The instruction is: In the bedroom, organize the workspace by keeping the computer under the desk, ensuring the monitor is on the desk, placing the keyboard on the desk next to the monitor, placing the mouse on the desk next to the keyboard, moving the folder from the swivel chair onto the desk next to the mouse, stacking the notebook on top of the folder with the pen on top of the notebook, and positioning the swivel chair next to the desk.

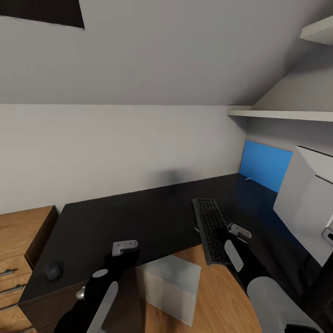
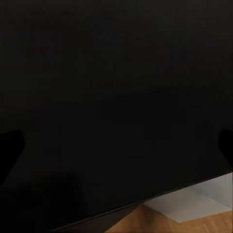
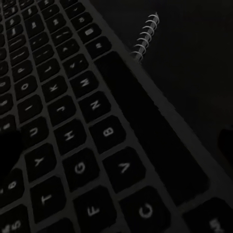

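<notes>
Keyboard [image 1: 211,230] lies flat on the glossy black desk [image 1: 125,217], its long axis running from the near desk edge away toward the back wall, with the near short end jutting a little past the edge over the wooden floor [image 1: 217,296]. The right gripper [image 1: 231,233] sits at that near end, on the side of the keyboard toward the blue back panel [image 1: 265,164]. In the right wrist view the keys fill the space between the two dark fingertips [image 3: 8,153], the letters C, V, B, N reading along one row, and a small wire spiral [image 3: 145,36] shows just past the keyboard's far long edge; what it belongs to I cannot tell. The jaws stand apart, one tip at either side, closing on nothing.

Off to the other side, the left gripper [image 1: 124,249] hangs over the bare desk top near its front edge, jaws spread, with only black surface between them. Below and just beyond that edge stands the computer [image 1: 172,286], a light grey box on the floor, partly under the desk. Mouse [image 1: 53,270] rests well to the left gripper's outer side, near the desk's corner beside a wooden drawer chest [image 1: 18,249]. A white box-like shape [image 1: 307,203] stands beyond the right gripper's outer side.
</notes>
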Available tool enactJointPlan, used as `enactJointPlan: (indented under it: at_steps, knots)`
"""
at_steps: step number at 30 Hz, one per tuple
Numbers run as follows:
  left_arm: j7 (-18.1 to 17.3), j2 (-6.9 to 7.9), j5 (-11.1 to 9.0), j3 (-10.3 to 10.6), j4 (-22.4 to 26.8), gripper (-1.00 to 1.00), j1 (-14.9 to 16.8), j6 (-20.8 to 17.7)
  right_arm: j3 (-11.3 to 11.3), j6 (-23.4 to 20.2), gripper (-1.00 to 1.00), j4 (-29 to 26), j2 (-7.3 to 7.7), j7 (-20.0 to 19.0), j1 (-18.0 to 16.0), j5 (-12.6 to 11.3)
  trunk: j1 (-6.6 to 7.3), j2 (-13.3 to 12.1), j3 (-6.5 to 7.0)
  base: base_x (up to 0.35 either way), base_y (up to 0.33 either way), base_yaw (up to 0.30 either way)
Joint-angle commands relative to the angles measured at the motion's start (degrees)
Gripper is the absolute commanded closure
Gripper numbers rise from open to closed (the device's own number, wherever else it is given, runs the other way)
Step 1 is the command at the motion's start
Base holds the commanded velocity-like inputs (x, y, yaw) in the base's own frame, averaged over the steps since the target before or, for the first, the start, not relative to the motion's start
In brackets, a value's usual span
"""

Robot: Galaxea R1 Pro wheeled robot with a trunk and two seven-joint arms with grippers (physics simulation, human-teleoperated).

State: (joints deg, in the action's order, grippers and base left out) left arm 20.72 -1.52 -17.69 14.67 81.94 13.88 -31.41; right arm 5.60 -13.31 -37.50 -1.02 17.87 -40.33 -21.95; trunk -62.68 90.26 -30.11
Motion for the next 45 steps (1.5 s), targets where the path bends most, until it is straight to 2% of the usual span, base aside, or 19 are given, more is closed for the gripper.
enactJointPlan:
  at_steps: [1, 20, 38, 45]
  knots:
    - [0.5, 0.0, -0.6, 0.1, 0.1, -1.0, 0.1, -0.1, 0.1, -0.2, -1.0, -0.1, -0.03, 0.2, 0.0, -0.5, 0.0, 0.0, -0.06, 0.0, 0.0, 0.134]
    - [0.5, -0.04, -0.6, 0.1, 0.1, -1.0, 0.1, -0.1, 0.1, -0.1, -1.0, 0.0, -0.53, 0.1, 0.1, -0.4, 0.0, 0.0, -0.06, 0.0, 0.0, 0.125]
    - [0.5, -0.06, -0.5, 0.3, -0.7, -1.0, 0.1, -0.1, 0.1, -0.1, -1.0, -0.1, -0.59, 0.2, 0.1, -0.4, 0.0, 0.0, -0.06, -0.07, 0.047, 0.012]
    - [0.5, -0.06, -0.5, 0.3, -0.8, -1.0, 0.0, -0.2, 0.1, 0.0, -1.0, -0.1, -0.73, 0.2, 0.1, -0.4, 0.0, 0.0, -0.06, -0.003, 0.002, 0.213]
